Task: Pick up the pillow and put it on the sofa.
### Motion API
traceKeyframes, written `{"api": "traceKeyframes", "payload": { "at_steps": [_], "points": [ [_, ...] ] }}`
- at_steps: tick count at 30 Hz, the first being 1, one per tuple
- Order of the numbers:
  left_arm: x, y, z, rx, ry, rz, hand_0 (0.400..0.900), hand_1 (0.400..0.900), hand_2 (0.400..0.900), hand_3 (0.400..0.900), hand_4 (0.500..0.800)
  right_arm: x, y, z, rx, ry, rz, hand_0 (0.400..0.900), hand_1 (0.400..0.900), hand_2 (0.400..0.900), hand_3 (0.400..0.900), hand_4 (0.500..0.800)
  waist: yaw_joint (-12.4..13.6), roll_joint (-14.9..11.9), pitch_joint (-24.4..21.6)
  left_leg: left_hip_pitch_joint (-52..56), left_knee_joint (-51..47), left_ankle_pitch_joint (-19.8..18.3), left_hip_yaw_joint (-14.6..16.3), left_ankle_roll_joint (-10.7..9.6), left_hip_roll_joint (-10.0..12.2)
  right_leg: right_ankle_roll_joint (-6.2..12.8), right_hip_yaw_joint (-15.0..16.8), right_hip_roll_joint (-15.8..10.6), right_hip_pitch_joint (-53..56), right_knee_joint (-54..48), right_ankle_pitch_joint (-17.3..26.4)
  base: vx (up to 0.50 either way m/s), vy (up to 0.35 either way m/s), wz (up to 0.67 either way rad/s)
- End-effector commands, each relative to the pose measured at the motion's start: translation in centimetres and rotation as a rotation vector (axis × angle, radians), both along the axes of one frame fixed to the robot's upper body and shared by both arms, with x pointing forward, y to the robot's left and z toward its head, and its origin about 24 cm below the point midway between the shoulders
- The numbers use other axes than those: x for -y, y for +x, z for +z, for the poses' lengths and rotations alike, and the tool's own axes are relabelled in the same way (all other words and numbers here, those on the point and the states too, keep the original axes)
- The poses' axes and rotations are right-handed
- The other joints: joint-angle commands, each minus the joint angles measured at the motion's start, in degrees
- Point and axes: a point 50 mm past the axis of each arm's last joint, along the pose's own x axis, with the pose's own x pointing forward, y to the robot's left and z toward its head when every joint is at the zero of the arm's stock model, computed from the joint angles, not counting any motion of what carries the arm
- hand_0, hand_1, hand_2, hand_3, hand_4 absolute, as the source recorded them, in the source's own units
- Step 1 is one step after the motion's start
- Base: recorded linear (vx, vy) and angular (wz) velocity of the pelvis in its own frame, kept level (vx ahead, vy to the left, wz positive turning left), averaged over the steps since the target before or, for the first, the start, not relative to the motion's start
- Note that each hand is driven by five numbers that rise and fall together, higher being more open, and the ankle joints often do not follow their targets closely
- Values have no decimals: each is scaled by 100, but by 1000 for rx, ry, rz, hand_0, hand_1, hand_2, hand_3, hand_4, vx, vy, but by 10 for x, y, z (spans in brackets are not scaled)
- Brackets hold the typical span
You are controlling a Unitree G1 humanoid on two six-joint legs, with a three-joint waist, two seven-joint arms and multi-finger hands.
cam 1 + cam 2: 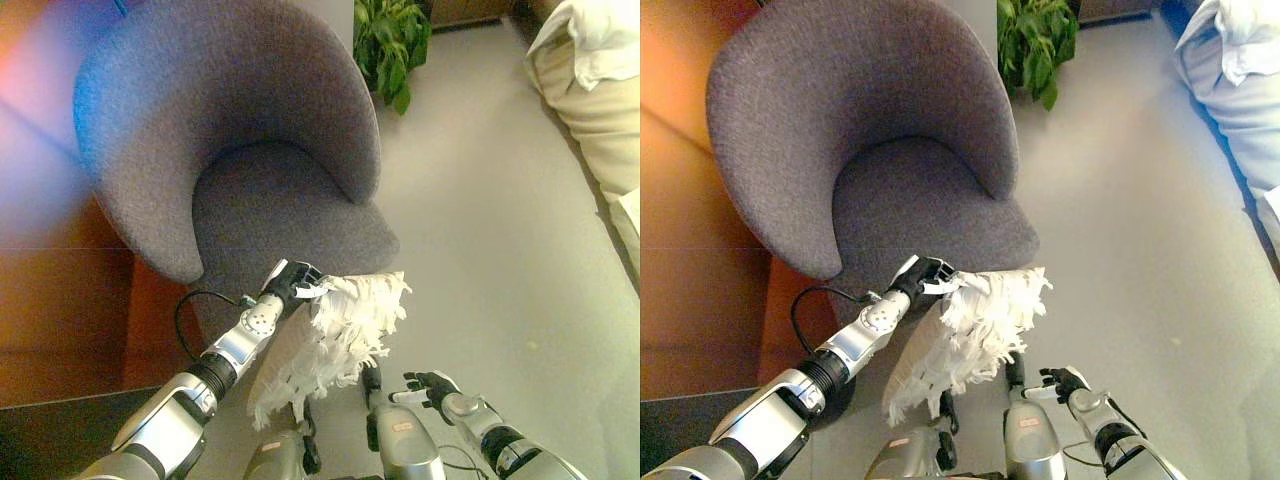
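Just off the front edge of the grey armchair (250,150), I have the white fringed pillow (335,335) hanging in the air from my left hand (291,283), whose fingers are clenched round its upper corner. The pillow is off the floor and clear of the seat, with that top corner level with the seat's front lip and just beside it. Its long axis runs on a slant, from the gripped corner at the upper left down towards the lower left, so it droops towards me; the feathery fringe faces right and trails along that edge. The armchair's curved shell is the nearest thing here that could hold anything, and I see nothing lying on its seat cushion. My right hand (432,386) hovers low at the lower right, fingers loosely spread and gripping nothing, near the pillow's lower end but apart from it. A potted green plant (392,45) stands behind the chair, and a cream sofa (590,110) with a white cloth (600,35) draped over it sits at the far right, well apart from the pillow.
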Motion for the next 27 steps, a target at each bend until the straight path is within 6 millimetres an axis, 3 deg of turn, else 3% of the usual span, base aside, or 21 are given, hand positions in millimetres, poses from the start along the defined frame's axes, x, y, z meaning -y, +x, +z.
{"api": "traceKeyframes", "payload": {
  "at_steps": [1,9,15,17,20,23,25,26,27],
  "points": [
    [9,22,75,252,-191,-17,400,400,400,400,500,9,-56,-24,-182,-43,27,900,900,900,900,800,269,-265,-1159,-65,650,-758,-227,-76,-23,583,153,-372,173,657,-959,125,15,5],
    [-29,36,144,366,-261,97,400,400,400,400,500,16,-80,-31,-268,-42,17,900,900,900,900,800,335,-182,-1560,199,510,-772,-316,-73,-47,588,43,-374,494,570,-1052,119,15,3],
    [-89,43,190,448,-344,319,400,400,400,400,500,25,-102,-34,-332,-49,-7,900,900,900,900,800,339,-77,-1741,294,441,-778,-369,-72,-93,581,-13,-375,634,537,-1123,98,17,2],
    [-106,44,198,459,-346,368,400,400,400,400,500,28,-107,-35,-343,-51,-17,900,900,900,900,800,344,-52,-1775,302,422,-774,-384,-67,-108,575,-17,-370,653,527,-1133,71,19,5],
    [-148,42,207,477,-325,521,400,400,400,400,500,33,-117,-36,-366,-61,-36,900,900,900,900,800,353,15,-1838,336,348,-751,-413,-57,-137,565,-26,-348,709,491,-1147,94,33,7],
    [-191,35,204,439,-264,669,400,400,400,400,500,39,-125,-36,-382,-75,-45,900,900,900,900,800,334,68,-1889,337,291,-719,-406,-60,-146,566,-36,-323,729,464,-1150,92,40,5],
    [-205,32,203,418,-245,720,400,400,400,400,500,41,-128,-36,-389,-78,-44,900,900,900,900,800,317,78,-1901,330,265,-703,-397,-61,-152,567,-39,-308,728,447,-1148,56,23,4],
    [-212,30,204,409,-237,746,624,624,624,624,634,42,-129,-36,-392,-81,-43,900,900,900,900,800,305,83,-1907,325,245,-694,-385,-62,-155,568,-40,-299,722,437,-1149,53,25,5],
    [-219,28,204,398,-228,780,900,900,900,900,800,43,-131,-36,-393,-84,-44,900,900,900,900,800,293,91,-1902,318,227,-685,-375,-63,-160,569,-43,-294,714,430,-1146,47,30,5]
  ]
}}
